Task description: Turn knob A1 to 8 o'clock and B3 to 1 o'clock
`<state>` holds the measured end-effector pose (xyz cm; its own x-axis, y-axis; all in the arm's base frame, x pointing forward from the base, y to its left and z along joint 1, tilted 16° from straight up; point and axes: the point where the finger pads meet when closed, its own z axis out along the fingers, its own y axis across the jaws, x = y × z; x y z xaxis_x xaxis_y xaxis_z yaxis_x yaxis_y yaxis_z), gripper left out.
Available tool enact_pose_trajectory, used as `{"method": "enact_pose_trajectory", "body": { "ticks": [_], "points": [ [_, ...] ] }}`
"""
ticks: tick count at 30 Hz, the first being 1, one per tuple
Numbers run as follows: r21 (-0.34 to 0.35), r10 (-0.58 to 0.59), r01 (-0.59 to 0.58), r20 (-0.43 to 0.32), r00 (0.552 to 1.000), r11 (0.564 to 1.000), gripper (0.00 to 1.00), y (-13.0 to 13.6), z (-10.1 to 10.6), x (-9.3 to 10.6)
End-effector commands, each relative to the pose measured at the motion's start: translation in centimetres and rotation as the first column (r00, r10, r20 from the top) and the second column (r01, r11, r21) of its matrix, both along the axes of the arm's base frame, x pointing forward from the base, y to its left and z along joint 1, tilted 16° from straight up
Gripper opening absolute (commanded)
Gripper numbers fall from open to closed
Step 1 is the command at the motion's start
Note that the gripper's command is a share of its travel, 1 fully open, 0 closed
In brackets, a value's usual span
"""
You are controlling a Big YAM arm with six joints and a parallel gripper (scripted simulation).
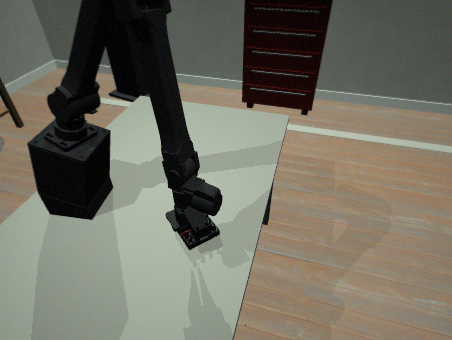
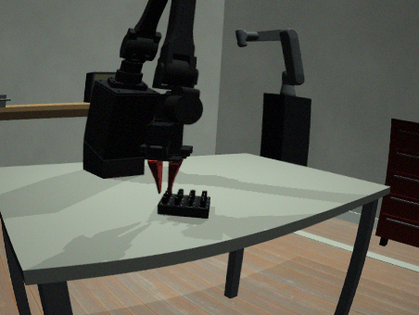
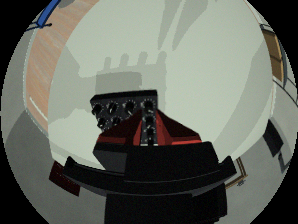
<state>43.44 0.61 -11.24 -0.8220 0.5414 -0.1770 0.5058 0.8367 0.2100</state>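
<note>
The black knob box (image 1: 200, 243) (image 2: 183, 211) (image 3: 125, 96) stands flat on the table, with rows of upright black knobs. My gripper (image 2: 165, 192) (image 3: 149, 113) points down over one end column of the box, its red fingers slightly apart with nothing held between them. In the wrist view the tips are on either side of that column, near its outermost knob (image 3: 148, 104) and the one behind. In the exterior view the tips are at the box's far left corner, about knob height. The fingers hide part of the neighbouring knobs. White lines show on some knobs, too small to read surely.
The table (image 1: 160, 295) (image 2: 116, 199) carries the arm's black base (image 1: 70, 175) (image 2: 116, 130) behind the box. The table's edge runs to the right of the box in the top view. A red drawer cabinet (image 1: 285, 55) and a grey arm (image 2: 292, 56) stand off the table.
</note>
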Motion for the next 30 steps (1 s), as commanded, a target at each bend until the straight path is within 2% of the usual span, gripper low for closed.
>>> {"method": "enact_pose_trajectory", "body": {
  "ticks": [1,30],
  "points": [
    [-0.002,0.001,-0.001,0.023,1.0,1.0,0.19,0.33,0.26,1.23],
    [-0.002,-0.001,0.001,0.021,1.0,1.0,0.19,0.31,0.24,0.94]
  ]
}}
